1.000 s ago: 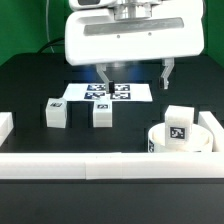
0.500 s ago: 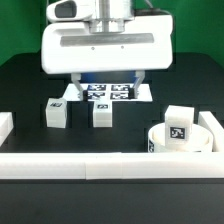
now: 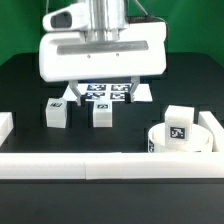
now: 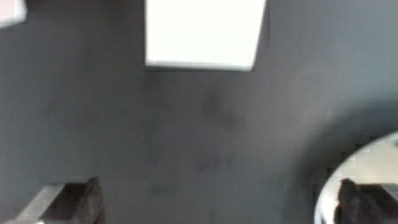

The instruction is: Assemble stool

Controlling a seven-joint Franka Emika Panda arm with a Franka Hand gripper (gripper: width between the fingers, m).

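The round white seat disc (image 3: 158, 140) stands at the front on the exterior view's right, by the front rail. One tagged white leg block (image 3: 178, 124) rests on or just behind it. Two more leg blocks (image 3: 57, 113) (image 3: 102, 115) stand on the black table, left of centre. My gripper (image 3: 106, 91) hangs open and empty above the table, in front of those two blocks. In the wrist view, my gripper (image 4: 217, 208) is open over bare table. A white leg block (image 4: 205, 35) lies ahead, and the seat disc's curved edge (image 4: 370, 165) is beside one finger.
Long white border rails run along the front (image 3: 100, 163), at the exterior view's right (image 3: 214, 124) and left (image 3: 5, 126). Another white corner (image 4: 9, 10) shows at the wrist view's edge.
My gripper has moved toward the exterior view's left and a little lower, still open. The blocks and the seat disc have not moved.
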